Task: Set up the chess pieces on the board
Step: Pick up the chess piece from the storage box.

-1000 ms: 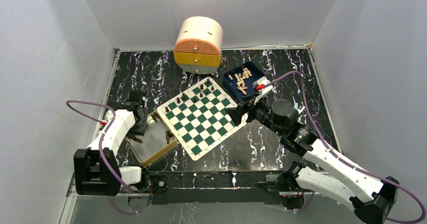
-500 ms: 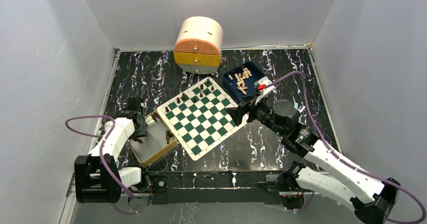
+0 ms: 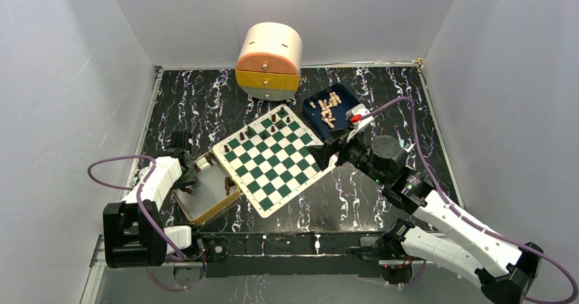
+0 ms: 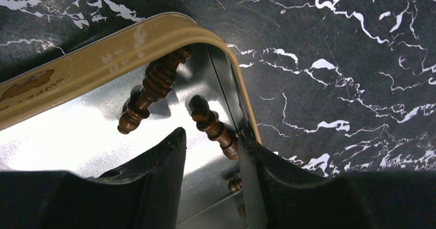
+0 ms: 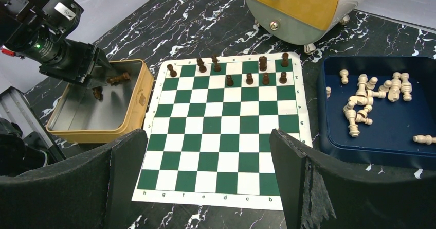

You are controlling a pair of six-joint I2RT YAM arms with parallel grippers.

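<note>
The green and white board point(image 3: 273, 159) lies tilted at the table's middle, with several dark brown pieces point(image 3: 273, 123) along its far edge, also in the right wrist view point(image 5: 249, 78). My left gripper point(image 3: 188, 174) is open, low in the far left corner of the tan-rimmed tray point(image 3: 205, 195). In the left wrist view a dark piece point(image 4: 213, 126) lies between the jaws point(image 4: 211, 136), close to the right finger and not clamped. A larger dark piece point(image 4: 151, 90) lies beside it. My right gripper point(image 3: 326, 155) is open and empty over the board's right edge point(image 5: 205, 136).
A blue tray point(image 3: 308, 113) with several pale beige pieces point(image 5: 362, 92) sits right of the board. A round orange and yellow drawer unit point(image 3: 269, 59) stands behind the board. Another dark piece point(image 3: 227, 184) sits by the tan tray's right rim. White walls close in on three sides.
My left arm has shifted only slightly, with its gripper staying low at the tan tray's far left corner. The right arm has barely moved.
</note>
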